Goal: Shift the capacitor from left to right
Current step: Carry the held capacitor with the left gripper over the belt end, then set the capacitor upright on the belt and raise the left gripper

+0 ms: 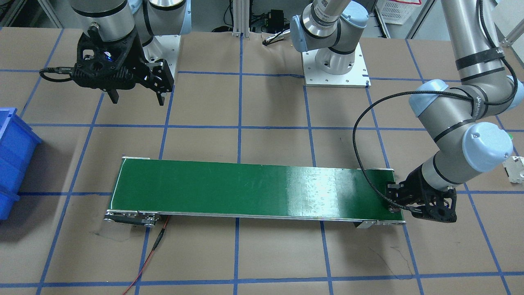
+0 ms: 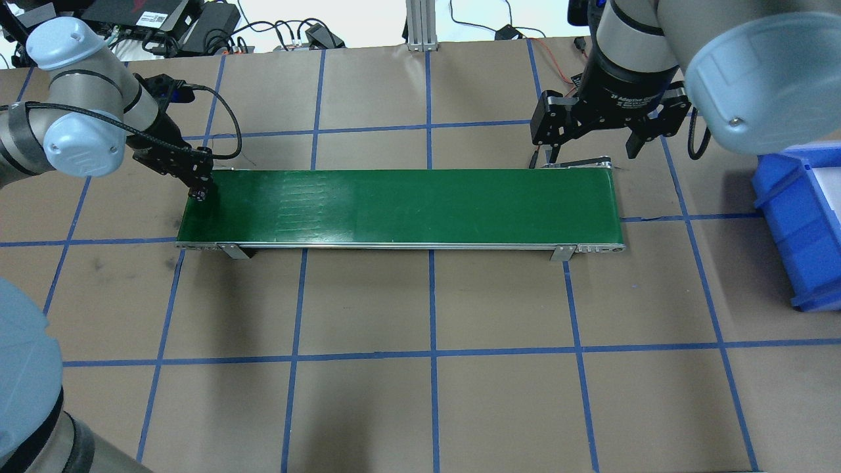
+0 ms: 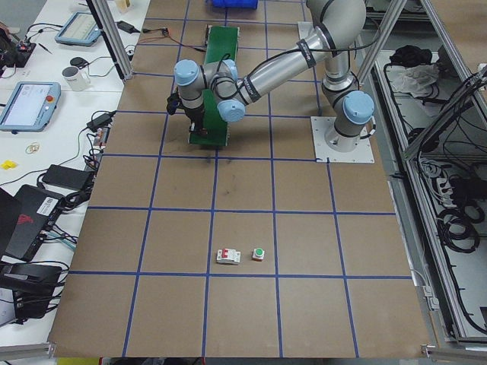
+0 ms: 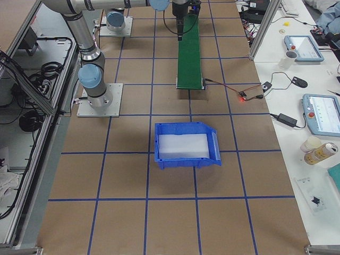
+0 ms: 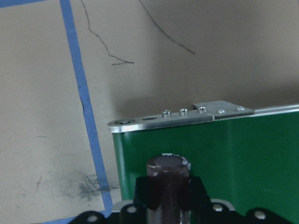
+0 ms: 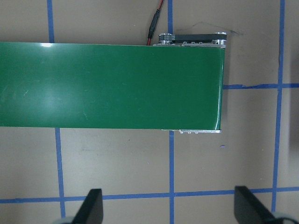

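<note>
A brown tabletop (image 2: 368, 407), taped into a blue grid, carries a long green conveyor belt (image 2: 407, 207) lying across its middle, seen from over the robot's shoulders. Far out on the left, in the side view, a white-grey blocky part (image 3: 227, 256) and a white part with a green round cap (image 3: 259, 254) sit just beside each other on the tabletop, well apart from the belt.

The left arm bends low to the belt's left end. Its left fingers (image 5: 140, 192) are closed on the capacitor (image 5: 168, 173), a stubby dark brown cylinder lying level between them. It is over the green surface near the end corner of the belt; whether it touches the belt cannot be told.

At the belt's right end, the right fingers (image 6: 92, 206) are spread wide with nothing between them. They are raised above the tabletop just beyond the belt's far edge.

Further right, a blue bin (image 2: 801, 217) stands on the tabletop, apart from the belt.
</note>
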Robot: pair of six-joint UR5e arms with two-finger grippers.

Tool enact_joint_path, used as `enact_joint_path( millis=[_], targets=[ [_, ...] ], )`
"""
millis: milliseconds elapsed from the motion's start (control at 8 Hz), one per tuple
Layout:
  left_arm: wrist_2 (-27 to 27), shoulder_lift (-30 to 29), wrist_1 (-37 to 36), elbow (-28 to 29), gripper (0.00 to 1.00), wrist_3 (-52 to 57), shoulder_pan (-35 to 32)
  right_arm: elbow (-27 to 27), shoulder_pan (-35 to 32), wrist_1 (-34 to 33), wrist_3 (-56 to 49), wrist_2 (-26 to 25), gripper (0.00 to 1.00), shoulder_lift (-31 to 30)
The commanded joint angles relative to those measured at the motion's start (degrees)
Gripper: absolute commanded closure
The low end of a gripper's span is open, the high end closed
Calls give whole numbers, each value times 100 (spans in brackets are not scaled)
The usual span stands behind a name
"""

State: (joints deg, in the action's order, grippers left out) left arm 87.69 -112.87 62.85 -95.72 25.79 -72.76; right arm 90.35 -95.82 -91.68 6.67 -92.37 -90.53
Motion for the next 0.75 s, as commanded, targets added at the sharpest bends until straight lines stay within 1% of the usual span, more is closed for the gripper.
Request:
enact_joint_path(
  millis=[0,125,375,625],
  targets=[
    [-60,54,69,-17,1,-729,-89,0,2,-8,1,0,0,0],
    [-7,298,182,0,0,-907,-281,0,2,18,1,-1,0,0],
    [195,1202,831,9,0,-1766,-738,0,2,10,9,-1,0,0],
    [143,1959,965,10,0,-1849,-959,0,2,10,-17,-18,0,0]
  ],
)
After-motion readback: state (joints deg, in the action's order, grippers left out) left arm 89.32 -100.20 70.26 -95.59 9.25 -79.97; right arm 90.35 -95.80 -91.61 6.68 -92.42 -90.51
